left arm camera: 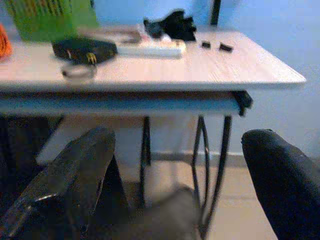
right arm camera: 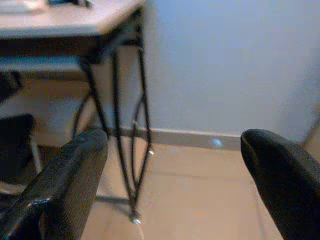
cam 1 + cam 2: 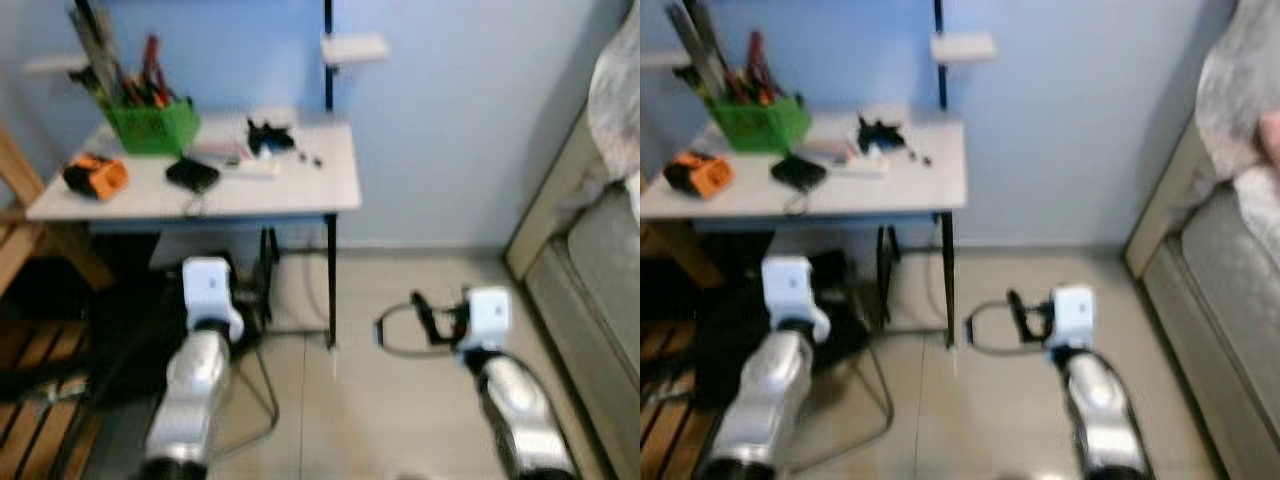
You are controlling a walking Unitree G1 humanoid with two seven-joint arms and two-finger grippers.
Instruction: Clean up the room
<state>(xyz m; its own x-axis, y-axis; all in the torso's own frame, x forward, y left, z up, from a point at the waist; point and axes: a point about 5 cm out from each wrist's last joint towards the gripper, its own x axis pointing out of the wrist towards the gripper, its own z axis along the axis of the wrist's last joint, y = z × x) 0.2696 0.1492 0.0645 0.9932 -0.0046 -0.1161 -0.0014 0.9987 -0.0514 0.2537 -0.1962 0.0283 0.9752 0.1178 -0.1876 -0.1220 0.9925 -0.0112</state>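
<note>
Nearest the robot, both arms are held forward over the tiled floor (image 3: 400,420), short of the worktop (image 3: 300,195). The left tool (image 1: 175,165) has its two black fingers spread wide with nothing between them, pointing at the worktop's front edge and its black legs (image 1: 210,165). The right tool (image 2: 170,170) is likewise spread and empty, aimed past the worktop's right corner at the skirting.

Judged from this, the robot is approaching or surveying rather than handling anything; which item it is after cannot be settled.

On the worktop, toward its left end, lie an orange object (image 3: 95,175), a green basket (image 3: 152,125) of tools and a dark pouch (image 3: 192,174); toward its back sit a black clump (image 3: 268,135) and a white strip (image 1: 150,48).

A cable loop (image 3: 400,330) hangs in the air at the right tool. The bed (image 3: 600,270) edge bounds the open floor further right; wooden slats (image 3: 40,390) crowd the left. The blue wall (image 3: 450,120) closes off behind.
</note>
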